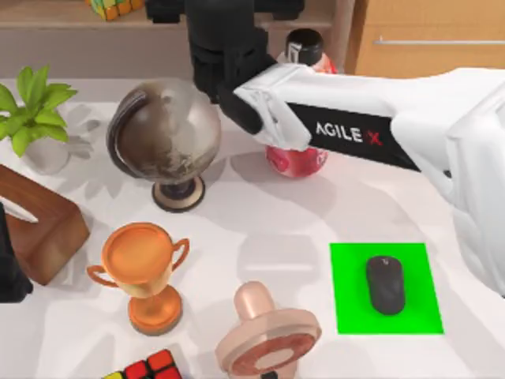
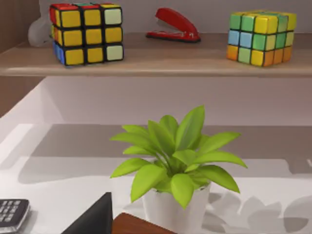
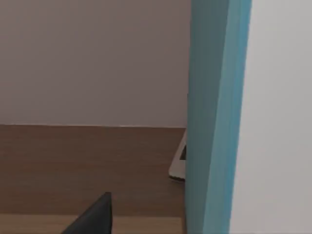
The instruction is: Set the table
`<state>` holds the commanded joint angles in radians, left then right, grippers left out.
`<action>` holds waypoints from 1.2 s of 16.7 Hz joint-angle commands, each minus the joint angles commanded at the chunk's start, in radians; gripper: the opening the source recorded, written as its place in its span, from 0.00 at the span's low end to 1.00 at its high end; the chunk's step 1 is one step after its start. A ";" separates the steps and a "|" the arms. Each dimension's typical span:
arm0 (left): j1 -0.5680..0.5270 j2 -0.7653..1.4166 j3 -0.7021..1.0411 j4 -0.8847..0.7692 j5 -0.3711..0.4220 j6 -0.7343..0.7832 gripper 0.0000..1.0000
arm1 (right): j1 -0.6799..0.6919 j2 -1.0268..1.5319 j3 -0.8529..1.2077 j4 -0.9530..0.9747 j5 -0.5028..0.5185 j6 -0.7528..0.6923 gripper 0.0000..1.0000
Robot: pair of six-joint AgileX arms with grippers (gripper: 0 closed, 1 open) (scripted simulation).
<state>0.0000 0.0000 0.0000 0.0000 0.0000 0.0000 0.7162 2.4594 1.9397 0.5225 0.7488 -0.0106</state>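
Observation:
The table (image 1: 260, 213) is a wide white desktop crowded with objects. My right arm reaches from the right across to the back middle. Its black gripper (image 1: 224, 59) hangs high over the back edge, between the globe (image 1: 164, 130) and a red bottle (image 1: 298, 156) partly hidden under the arm. A teal upright panel (image 3: 217, 117) over a brown wooden surface (image 3: 87, 165) appears in the right wrist view. My left arm (image 1: 8, 272) is parked at the table's left edge beside a wooden box (image 1: 39, 225).
A black mouse (image 1: 385, 284) lies on a green mat (image 1: 418, 312) at front right. A copper trophy (image 1: 146, 272), a pink round stamp (image 1: 264, 335) and a colour cube (image 1: 150, 369) stand in front. A potted plant (image 2: 178, 165) stands back left. The back shelf (image 2: 156, 61) holds cubes and a red stapler (image 2: 174, 25).

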 joint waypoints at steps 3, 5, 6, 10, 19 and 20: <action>0.000 0.000 0.000 0.000 0.000 0.000 1.00 | -0.004 -0.006 0.021 -0.024 -0.001 0.001 1.00; 0.000 0.000 0.000 0.000 0.000 0.000 1.00 | -0.004 -0.006 0.021 -0.024 -0.001 0.001 1.00; 0.000 0.000 0.000 0.000 0.000 0.000 1.00 | -0.004 -0.006 0.021 -0.024 -0.001 0.001 0.92; 0.000 0.000 0.000 0.000 0.000 0.000 1.00 | -0.004 -0.006 0.021 -0.024 -0.001 0.001 0.62; 0.000 0.000 0.000 0.000 0.000 0.000 1.00 | -0.004 -0.006 0.021 -0.024 -0.001 0.001 0.00; 0.000 0.000 0.000 0.000 0.000 0.000 1.00 | -0.004 -0.006 0.021 -0.024 -0.001 0.001 0.00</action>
<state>0.0000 0.0000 0.0000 0.0000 0.0000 0.0000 0.7126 2.4530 1.9606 0.4982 0.7481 -0.0092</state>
